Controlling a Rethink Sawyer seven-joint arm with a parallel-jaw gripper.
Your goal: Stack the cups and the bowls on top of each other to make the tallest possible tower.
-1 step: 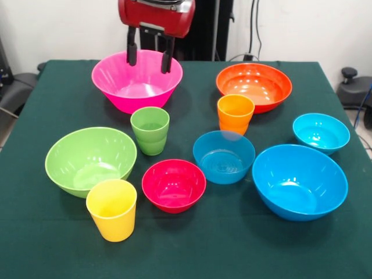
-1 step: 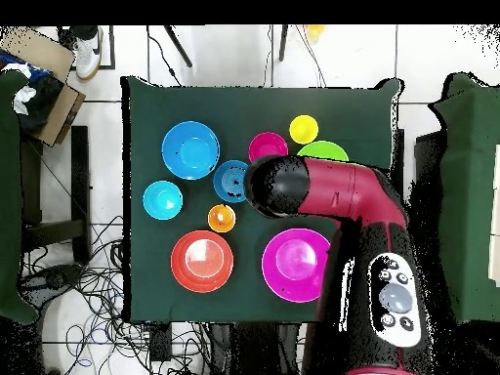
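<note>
My gripper (image 1: 150, 56) hangs open and empty, high up, with its two black fingers (image 1: 132, 52) showing against the large pink bowl (image 1: 136, 81). All cups and bowls stand apart on the table, none stacked. The green cup (image 1: 150, 130) sits in front of the pink bowl, the orange cup (image 1: 235, 114) by the orange bowl (image 1: 254, 86), and the yellow cup (image 1: 112, 209) nearest the camera. Between them stand the light green bowl (image 1: 90, 160), the red bowl (image 1: 174, 185), a small blue bowl (image 1: 224, 156), a cyan bowl (image 1: 321, 132) and a large blue bowl (image 1: 299, 181). In the overhead view the arm (image 2: 293, 187) hides the green cup and the gripper.
A dark green cloth (image 1: 232, 244) covers the table. Overhead, the arm also overlaps part of the light green bowl (image 2: 327, 149). A cardboard box (image 2: 44, 73) and cables (image 2: 88, 283) lie on the floor beside the table.
</note>
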